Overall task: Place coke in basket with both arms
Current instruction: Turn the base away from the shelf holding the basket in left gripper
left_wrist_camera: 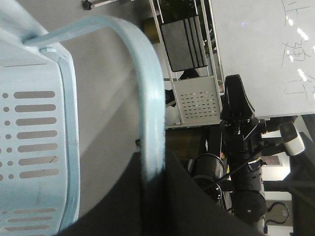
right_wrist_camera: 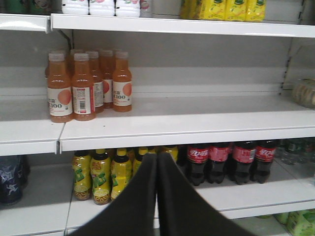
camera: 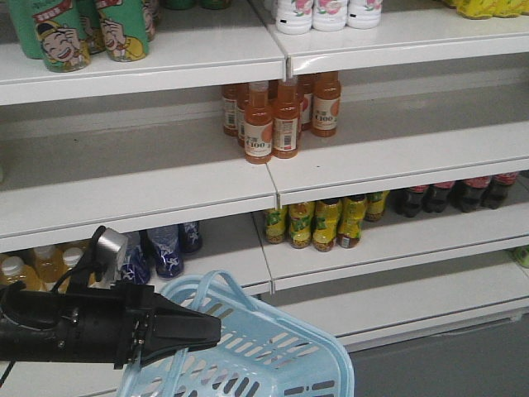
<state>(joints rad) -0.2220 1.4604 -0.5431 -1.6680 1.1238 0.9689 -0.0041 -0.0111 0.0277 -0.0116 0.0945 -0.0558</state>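
Left tool (camera: 207, 329) clenched the handle (left_wrist_camera: 147, 98) of the basket (camera: 273, 364); right tool (right_wrist_camera: 156, 162), pinched shut, apparently empty, could grab plastic cola bottles (right_wrist_camera: 221, 160).

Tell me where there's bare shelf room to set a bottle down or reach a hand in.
Bare: the middle shelf right of the orange bottles, up to the package at its far end; also left of them in the front view. Crowded: the shelf below, yellow bottles packed beside cola bottles.

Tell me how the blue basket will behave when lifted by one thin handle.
Probably light: the basket has slotted plastic walls. Likely to tilt and swing, since the left gripper seems to pinch one thin handle.
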